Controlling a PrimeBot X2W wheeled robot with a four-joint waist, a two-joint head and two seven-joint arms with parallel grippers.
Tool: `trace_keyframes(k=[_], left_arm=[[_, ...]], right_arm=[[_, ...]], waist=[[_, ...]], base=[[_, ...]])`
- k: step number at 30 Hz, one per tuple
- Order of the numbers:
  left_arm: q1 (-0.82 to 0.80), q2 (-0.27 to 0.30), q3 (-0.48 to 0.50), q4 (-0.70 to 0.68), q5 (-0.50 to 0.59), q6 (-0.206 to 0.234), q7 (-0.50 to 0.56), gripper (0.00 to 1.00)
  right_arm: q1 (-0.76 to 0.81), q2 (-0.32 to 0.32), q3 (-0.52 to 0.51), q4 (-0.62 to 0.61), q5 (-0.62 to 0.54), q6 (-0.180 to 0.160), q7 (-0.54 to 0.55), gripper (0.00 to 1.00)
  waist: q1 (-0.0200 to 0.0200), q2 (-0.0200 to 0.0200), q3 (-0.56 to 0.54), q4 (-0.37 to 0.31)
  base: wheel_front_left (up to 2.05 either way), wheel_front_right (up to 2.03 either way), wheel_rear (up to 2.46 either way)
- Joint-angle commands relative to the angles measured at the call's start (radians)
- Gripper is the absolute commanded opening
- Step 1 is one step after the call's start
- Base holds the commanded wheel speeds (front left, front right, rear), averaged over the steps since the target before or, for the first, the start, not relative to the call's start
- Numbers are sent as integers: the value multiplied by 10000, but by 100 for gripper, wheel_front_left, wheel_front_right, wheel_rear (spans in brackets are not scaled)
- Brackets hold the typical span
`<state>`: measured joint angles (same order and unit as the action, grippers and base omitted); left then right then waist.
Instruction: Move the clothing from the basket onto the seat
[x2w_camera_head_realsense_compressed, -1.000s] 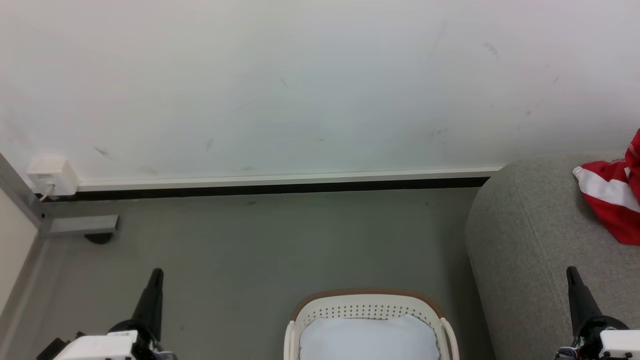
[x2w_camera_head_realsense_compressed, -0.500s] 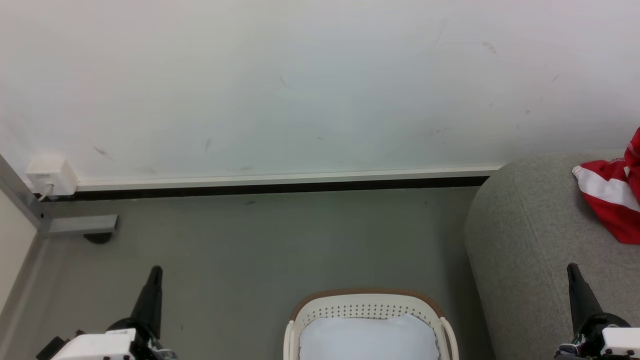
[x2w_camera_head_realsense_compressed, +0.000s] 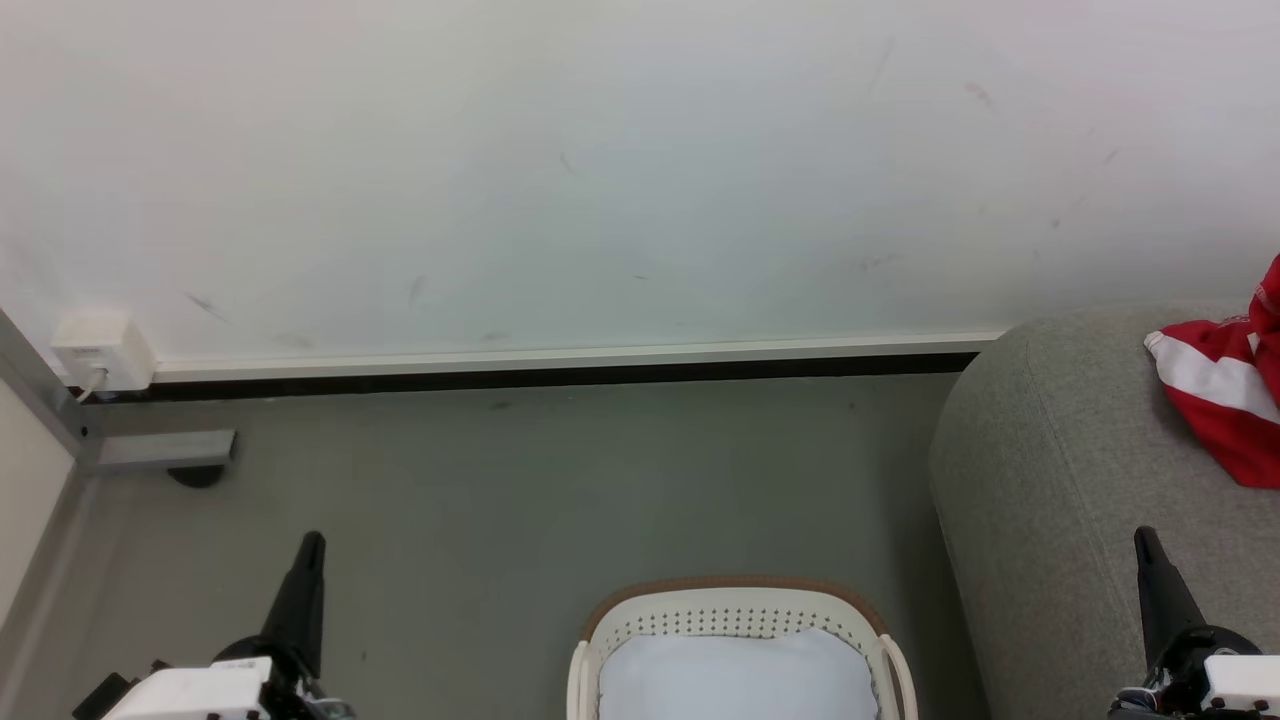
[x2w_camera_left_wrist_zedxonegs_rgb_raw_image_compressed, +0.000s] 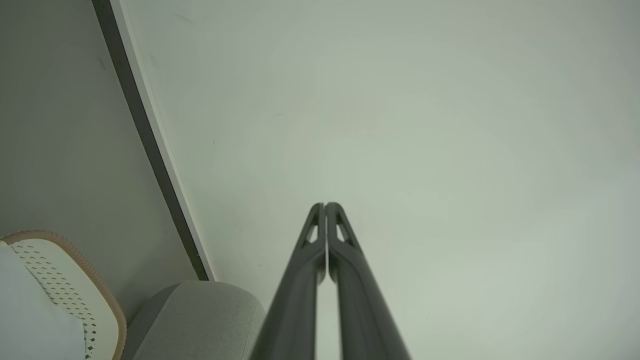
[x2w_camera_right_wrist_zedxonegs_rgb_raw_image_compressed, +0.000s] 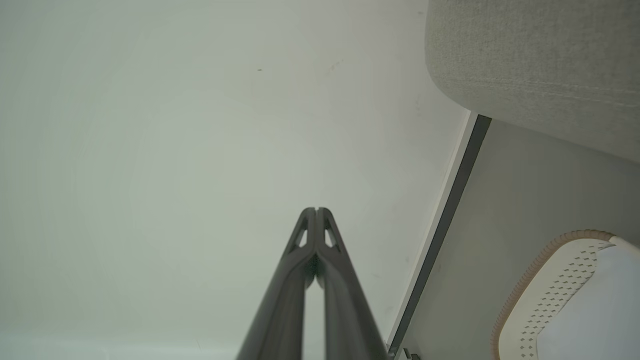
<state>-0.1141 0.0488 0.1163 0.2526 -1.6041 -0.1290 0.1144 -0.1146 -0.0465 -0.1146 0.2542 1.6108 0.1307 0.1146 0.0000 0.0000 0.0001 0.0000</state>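
— So, where is the clothing (x2w_camera_head_realsense_compressed: 1225, 400)?
— It lies on the seat (x2w_camera_head_realsense_compressed: 1050, 450), red and white, far over on the right. The basket (x2w_camera_head_realsense_compressed: 735, 587) has a plain white cloth (x2w_camera_head_realsense_compressed: 735, 675) in it.
— And your pincers?
— My left pincer (x2w_camera_head_realsense_compressed: 312, 541) and right pincer (x2w_camera_head_realsense_compressed: 1143, 536) are both pressed tight together, with nothing in them.
— What could go wrong?
— I might grab the white cloth by mistake. Or my right pincer could bump the clothing and pull it off.
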Motion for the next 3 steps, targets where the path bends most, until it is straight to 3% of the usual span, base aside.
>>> trace_keyframes(k=[1,3], left_arm=[[-72,20,27,-19,-132,-45,53,0],[-72,20,27,-19,-132,-45,53,0]], right_arm=[[-70,-71,-33,-47,11,0,50,0],[-70,-71,-33,-47,11,0,50,0]], waist=[[0,0,0,0],[0,0,0,0]], base=[[0,0,0],[0,0,0]])
